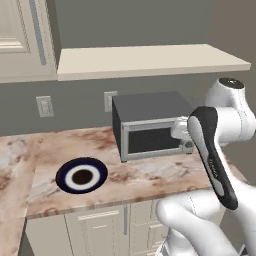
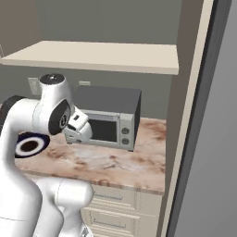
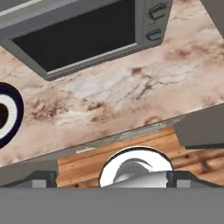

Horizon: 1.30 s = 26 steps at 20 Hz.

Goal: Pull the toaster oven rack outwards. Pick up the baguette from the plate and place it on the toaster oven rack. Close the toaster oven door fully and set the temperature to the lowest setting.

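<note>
The toaster oven (image 1: 150,107) stands at the back of the marble counter, its door (image 1: 151,141) shut with the dark glass upright. Behind that glass the rack is hidden. The plate (image 1: 81,175) lies to the oven's left with nothing on it; the baguette is hidden from me. My gripper (image 1: 179,131) hovers in front of the oven's door, left of the knob panel (image 2: 125,131), touching nothing. In the hand view the door (image 3: 78,39) and knobs (image 3: 155,11) are above, the plate (image 3: 6,114) at the left, and the fingertips (image 3: 43,179) stand wide apart: open, with nothing held.
A cream wall shelf (image 1: 150,60) hangs above the oven. Outlets (image 1: 44,106) sit on the grey wall, and an upper cabinet (image 1: 20,40) is at the far left. A tall panel (image 2: 194,115) bounds the counter on the right. Drawers (image 2: 115,203) lie below the counter edge.
</note>
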### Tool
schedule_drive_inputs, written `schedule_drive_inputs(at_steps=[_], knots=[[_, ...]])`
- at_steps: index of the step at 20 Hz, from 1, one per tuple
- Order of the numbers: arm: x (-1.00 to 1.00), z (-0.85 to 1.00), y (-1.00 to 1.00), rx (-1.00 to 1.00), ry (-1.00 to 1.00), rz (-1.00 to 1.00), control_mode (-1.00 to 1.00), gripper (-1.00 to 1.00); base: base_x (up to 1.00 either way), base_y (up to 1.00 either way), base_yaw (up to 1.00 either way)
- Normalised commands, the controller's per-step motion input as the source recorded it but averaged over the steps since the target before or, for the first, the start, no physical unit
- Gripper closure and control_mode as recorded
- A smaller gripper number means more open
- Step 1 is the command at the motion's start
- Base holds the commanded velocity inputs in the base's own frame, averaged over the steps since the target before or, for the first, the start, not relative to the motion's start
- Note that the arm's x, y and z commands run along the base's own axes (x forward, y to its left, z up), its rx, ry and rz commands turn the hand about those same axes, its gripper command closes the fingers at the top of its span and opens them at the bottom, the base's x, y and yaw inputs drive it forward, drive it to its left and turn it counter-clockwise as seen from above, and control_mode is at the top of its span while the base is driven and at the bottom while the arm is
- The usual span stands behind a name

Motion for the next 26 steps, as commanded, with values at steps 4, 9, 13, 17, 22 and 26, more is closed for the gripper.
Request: schedule_drive_inputs(at_steps=[4,9,13,17,22,26], knots=[[-0.17,0.00,-0.47,0.35,-0.28,0.00,-1.00,-1.00,0.00,0.00,0.00],[-0.25,-0.03,-0.42,0.26,-0.33,0.00,-1.00,-1.00,0.00,0.00,0.00],[-0.08,-0.04,-0.30,0.17,-0.32,0.00,-1.00,-1.00,0.00,0.00,0.00],[0.19,0.00,-0.38,0.17,-0.23,0.00,-1.00,-1.00,0.00,0.00,0.00],[0.46,-0.01,-0.35,0.24,-0.07,0.00,-1.00,-1.00,0.00,0.00,0.00],[0.50,-0.09,-0.18,0.27,-0.01,-0.02,-1.00,-1.00,0.00,0.00,0.00]])
